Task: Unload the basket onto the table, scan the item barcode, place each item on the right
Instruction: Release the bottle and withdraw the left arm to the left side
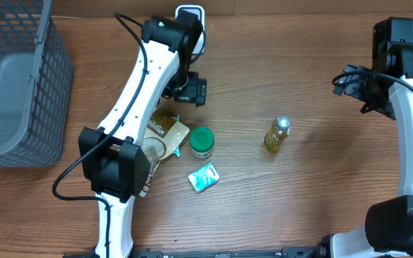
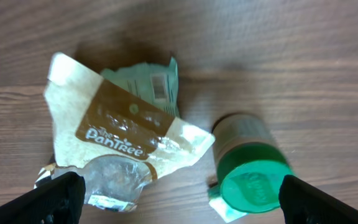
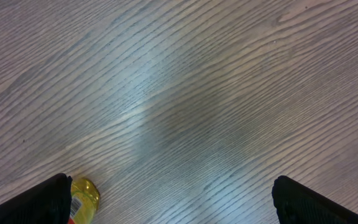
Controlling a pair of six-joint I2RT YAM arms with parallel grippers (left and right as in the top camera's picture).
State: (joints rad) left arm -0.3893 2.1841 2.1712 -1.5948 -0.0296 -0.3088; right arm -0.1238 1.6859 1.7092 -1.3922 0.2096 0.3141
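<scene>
The bag (image 2: 123,134) is probably the item for scanning. It lies crumpled on the table (image 1: 300,201), and its barcode (image 2: 159,86) shows on the green flap at its far edge. The jar (image 2: 250,171) with a green lid lies just beside it, standing upright, and a small carton (image 1: 204,178) is near both.

The left gripper (image 2: 182,208) hangs above this group with jaws fully apart and nothing between them. The bottle (image 1: 277,134) lies well apart to the right. The right gripper (image 1: 357,86) is beyond it, also wide open and empty, over bare wood.

I see several risks:
- The bag is thin and limp, so a pinch can fold the flap and hide or bend the barcode.
- If the fingers (image 2: 61,193) close on the flap itself, they cover the code.
- The jar is so close that one finger can push it, and it may tip over or hit the carton.
- A grip on only one corner may let the bag hang and turn, so that the code faces away from the white device at the far edge, which I think is the scanner (image 1: 189,13).

The basket (image 1: 13,79) stands far on the left, away from the items.
</scene>
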